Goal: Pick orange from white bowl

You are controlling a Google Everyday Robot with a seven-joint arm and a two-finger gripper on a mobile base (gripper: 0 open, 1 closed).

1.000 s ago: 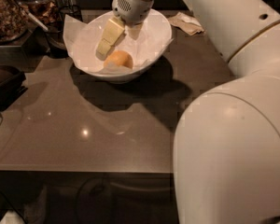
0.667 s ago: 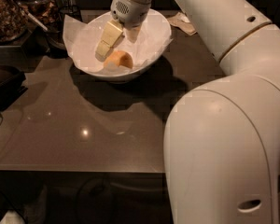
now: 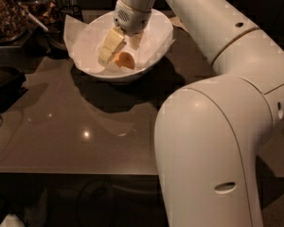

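Observation:
The white bowl [image 3: 154,56], lined with white paper, stands at the back of the dark table. The orange [image 3: 125,60] lies inside it near the front wall. My gripper [image 3: 119,52] reaches down into the bowl from above. Its two pale fingers are apart. The left finger [image 3: 110,45] is beside the orange's left side and the other finger [image 3: 135,40] is behind it to the right. The orange rests in the bowl, partly between the fingertips. I cannot tell whether they touch it.
My big white arm [image 3: 217,126] fills the right half of the view. Dark containers of snacks [image 3: 9,13] stand at the back left. A black tray [image 3: 4,82] lies at the left edge. A crumpled napkin [image 3: 178,22] peeks out behind the arm.
My gripper has sunk a little lower into the bowl, closer around the orange. The arm's elbow has swung left and now covers a little less of the view. The orange has not moved.

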